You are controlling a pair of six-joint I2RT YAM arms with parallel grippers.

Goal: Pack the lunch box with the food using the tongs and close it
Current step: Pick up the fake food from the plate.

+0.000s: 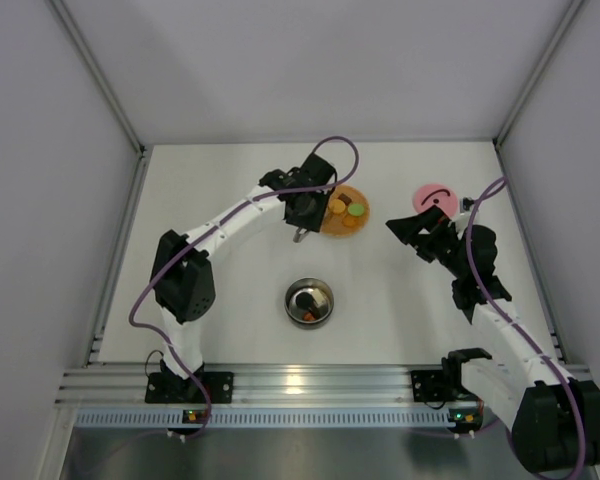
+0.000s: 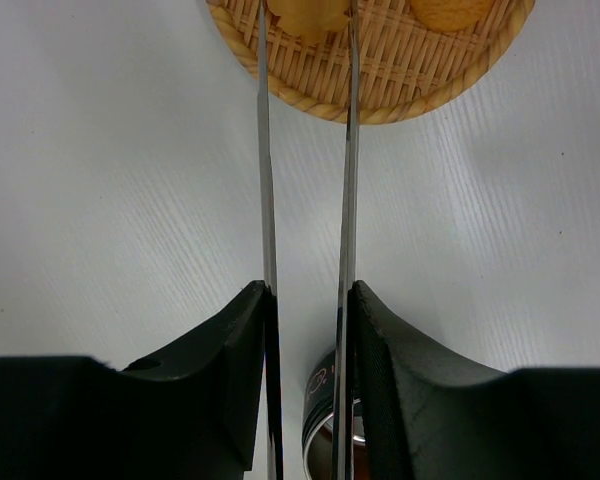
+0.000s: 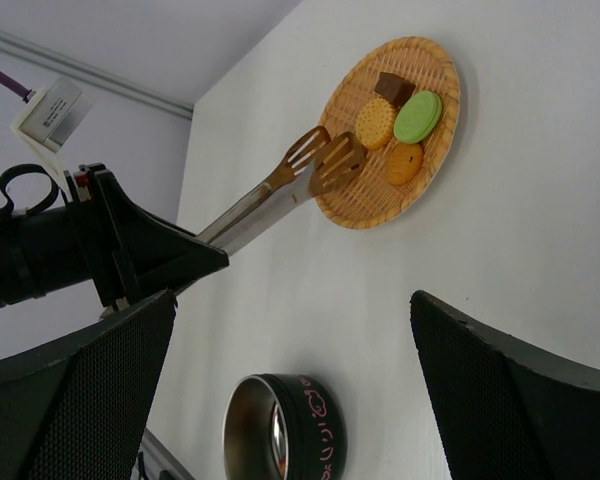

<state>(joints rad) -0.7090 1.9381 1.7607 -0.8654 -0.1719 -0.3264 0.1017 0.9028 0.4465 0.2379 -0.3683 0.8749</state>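
Tongs (image 2: 348,150) gripped in left pincer (image 2: 310,295), tips over woven plate (image 2: 400,80) rim.

The top view looks down from above the near edge, taking in the whole tabletop (image 1: 400,290). The left wrist view sits close behind the left end effector (image 2: 310,292), facing along the tongs (image 2: 266,150) toward the woven plate (image 2: 400,75). The right wrist view looks from farther off, low across the tabletop. All three share that plate and the lunch box (image 3: 285,440).
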